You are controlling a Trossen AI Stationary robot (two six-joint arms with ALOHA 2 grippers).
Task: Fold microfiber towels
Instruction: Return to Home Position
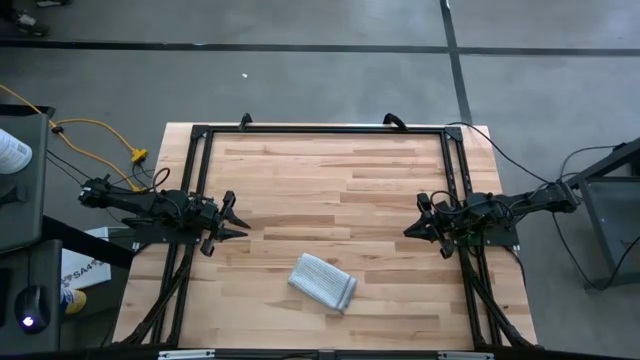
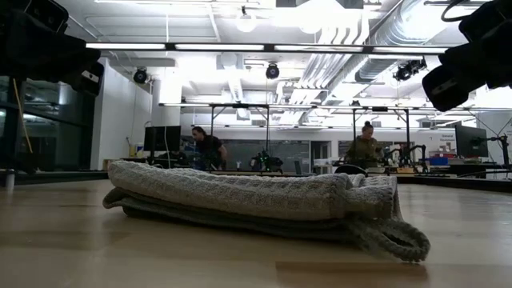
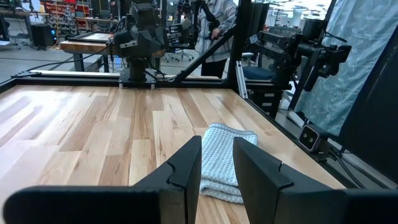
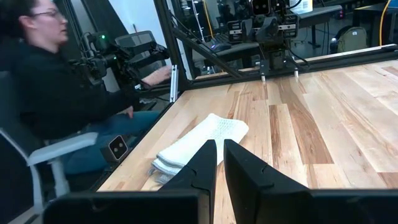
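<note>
One light grey microfiber towel (image 1: pixel 322 281) lies folded into a small stack of layers, its underside flat on the wooden table (image 1: pixel 330 180) near the front edge, about midway between the arms. It also shows in the low view (image 2: pixel 256 196), where a looped end (image 2: pixel 400 238) rests on the wood. My left gripper (image 1: pixel 238 218) hovers at the table's left side, level, open and holding nothing (image 3: pixel 217 144); the towel (image 3: pixel 227 134) lies well ahead of it. My right gripper (image 1: pixel 410 229) hovers at the right side, level, shut on nothing (image 4: pixel 219 146); the towel (image 4: pixel 199 140) lies ahead of it.
A black metal frame (image 1: pixel 320 130) runs along the table's far edge and both sides. A person (image 4: pixel 50 93) sits just beyond the table's near edge. Bare wood stretches across the far half of the table.
</note>
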